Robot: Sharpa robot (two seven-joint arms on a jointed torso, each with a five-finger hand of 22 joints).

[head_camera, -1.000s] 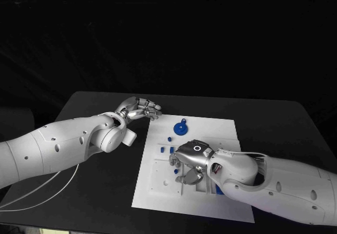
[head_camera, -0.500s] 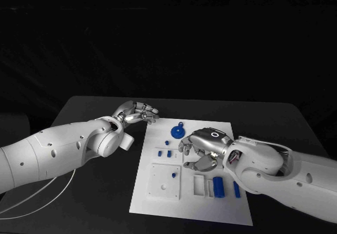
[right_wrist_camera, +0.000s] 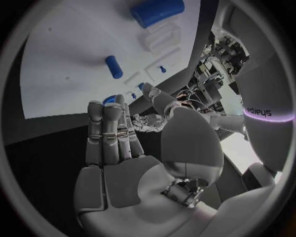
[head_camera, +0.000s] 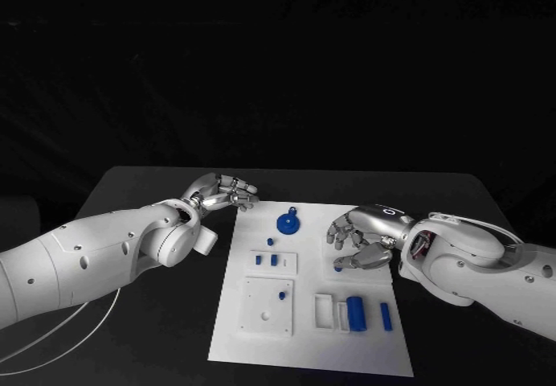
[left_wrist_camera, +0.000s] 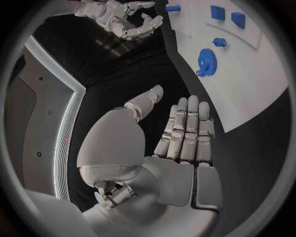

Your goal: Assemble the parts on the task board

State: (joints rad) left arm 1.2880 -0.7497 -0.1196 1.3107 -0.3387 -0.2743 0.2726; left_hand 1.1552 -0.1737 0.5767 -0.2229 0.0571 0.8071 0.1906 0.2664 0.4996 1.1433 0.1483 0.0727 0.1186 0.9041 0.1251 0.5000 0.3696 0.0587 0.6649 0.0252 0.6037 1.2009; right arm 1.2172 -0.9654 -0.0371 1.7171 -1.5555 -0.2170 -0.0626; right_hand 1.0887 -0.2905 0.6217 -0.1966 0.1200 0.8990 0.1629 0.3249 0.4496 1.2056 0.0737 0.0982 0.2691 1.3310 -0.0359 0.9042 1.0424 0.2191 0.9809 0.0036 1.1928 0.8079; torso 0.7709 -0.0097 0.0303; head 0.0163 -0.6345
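The white task board [head_camera: 261,342] lies mid-table. On it are a blue gear [head_camera: 288,219] at the far end, small blue blocks [head_camera: 267,260], a short blue peg [head_camera: 337,268], a peg in a square plate [head_camera: 282,295], a blue cylinder [head_camera: 357,312] and a thin blue bar [head_camera: 386,317]. My right hand [head_camera: 361,237] hovers over the board's right edge, fingers curled, holding nothing. My left hand [head_camera: 223,191] hangs off the board's far left corner, empty, fingers straight [left_wrist_camera: 185,133]. The right wrist view has the cylinder [right_wrist_camera: 157,12] and the peg [right_wrist_camera: 113,66] beyond the palm [right_wrist_camera: 123,168].
Black table [head_camera: 139,322] surrounds the board on all sides. The left wrist view shows the gear [left_wrist_camera: 206,61] on the board [left_wrist_camera: 246,94] and my right hand [left_wrist_camera: 120,19] farther off. My left forearm [head_camera: 104,257] lies over the table's left side.
My right hand has lifted off the board's middle and drawn back to its right edge, uncovering the cylinder and bar. The left hand has barely moved. The camera has shifted.
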